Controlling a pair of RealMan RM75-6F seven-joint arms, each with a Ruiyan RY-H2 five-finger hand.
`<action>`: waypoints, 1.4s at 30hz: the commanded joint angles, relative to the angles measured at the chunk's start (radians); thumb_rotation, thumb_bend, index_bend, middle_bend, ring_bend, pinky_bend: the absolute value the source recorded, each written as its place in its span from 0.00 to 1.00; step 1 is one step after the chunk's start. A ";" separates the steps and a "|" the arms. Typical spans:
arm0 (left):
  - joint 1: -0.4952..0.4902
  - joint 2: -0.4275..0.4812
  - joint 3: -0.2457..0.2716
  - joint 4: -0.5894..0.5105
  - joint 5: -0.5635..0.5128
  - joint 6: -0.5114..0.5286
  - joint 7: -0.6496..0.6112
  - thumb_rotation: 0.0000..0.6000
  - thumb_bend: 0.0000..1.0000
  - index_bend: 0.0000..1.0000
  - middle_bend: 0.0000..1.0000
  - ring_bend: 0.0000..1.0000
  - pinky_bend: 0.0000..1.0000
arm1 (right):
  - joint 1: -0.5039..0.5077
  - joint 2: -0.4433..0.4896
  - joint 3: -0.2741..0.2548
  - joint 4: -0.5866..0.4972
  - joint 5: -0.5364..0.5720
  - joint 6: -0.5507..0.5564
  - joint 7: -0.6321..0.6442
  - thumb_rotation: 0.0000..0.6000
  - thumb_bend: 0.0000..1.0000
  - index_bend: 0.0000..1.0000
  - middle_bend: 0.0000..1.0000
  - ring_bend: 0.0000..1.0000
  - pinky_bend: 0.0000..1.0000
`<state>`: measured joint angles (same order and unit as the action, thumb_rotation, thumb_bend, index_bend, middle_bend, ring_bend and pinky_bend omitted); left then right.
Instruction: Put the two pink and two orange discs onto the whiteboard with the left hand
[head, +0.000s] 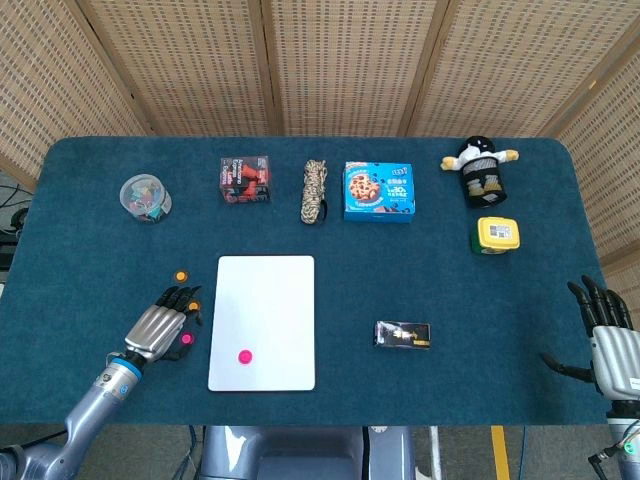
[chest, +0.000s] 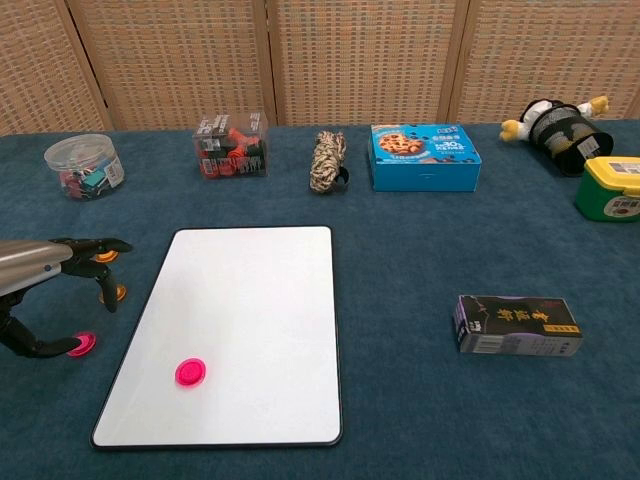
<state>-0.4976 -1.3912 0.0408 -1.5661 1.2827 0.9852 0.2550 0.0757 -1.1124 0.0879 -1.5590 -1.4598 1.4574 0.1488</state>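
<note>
Whiteboard (head: 266, 320) flat on the blue worktop (head: 420, 270), one pink disc (head: 243, 355) on its near-left part. Second pink disc (chest: 82, 343) on the cloth left of the board, just beside the thumb tip of the left hand (head: 158, 329); touching or not, cannot tell. Left hand low over the worktop, left of the board, fingers (chest: 100, 245) apart and bent downward, clamped on nothing. One orange disc (chest: 115, 292) under those fingers, near the board's left edge; other orange disc (head: 181, 275) farther back on the cloth. Right hand (head: 612, 343) at the far right edge, fingers spread, empty. Along the back: clip jar (head: 145, 196), clear red-filled box (head: 245, 179), rope coil (head: 315, 190), cookie box (head: 378, 190), plush toy (head: 481, 168). Yellow tub (head: 497, 235) nearer, black packet (head: 402, 334) right of the board.
</note>
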 joint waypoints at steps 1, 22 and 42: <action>0.006 -0.009 0.005 0.016 0.010 0.001 -0.011 1.00 0.35 0.38 0.00 0.00 0.00 | 0.000 0.000 0.000 0.000 0.001 -0.001 0.000 1.00 0.03 0.00 0.00 0.00 0.00; 0.063 -0.083 0.023 0.132 0.061 0.059 -0.025 1.00 0.34 0.38 0.00 0.00 0.00 | 0.000 0.001 0.000 0.001 0.000 -0.002 0.005 1.00 0.03 0.00 0.00 0.00 0.00; 0.070 -0.090 0.005 0.140 0.039 0.034 -0.021 1.00 0.35 0.56 0.00 0.00 0.00 | 0.001 0.003 0.000 0.000 0.001 -0.005 0.011 1.00 0.03 0.00 0.00 0.00 0.00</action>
<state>-0.4287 -1.4821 0.0458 -1.4256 1.3211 1.0179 0.2336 0.0766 -1.1096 0.0879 -1.5588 -1.4586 1.4526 0.1596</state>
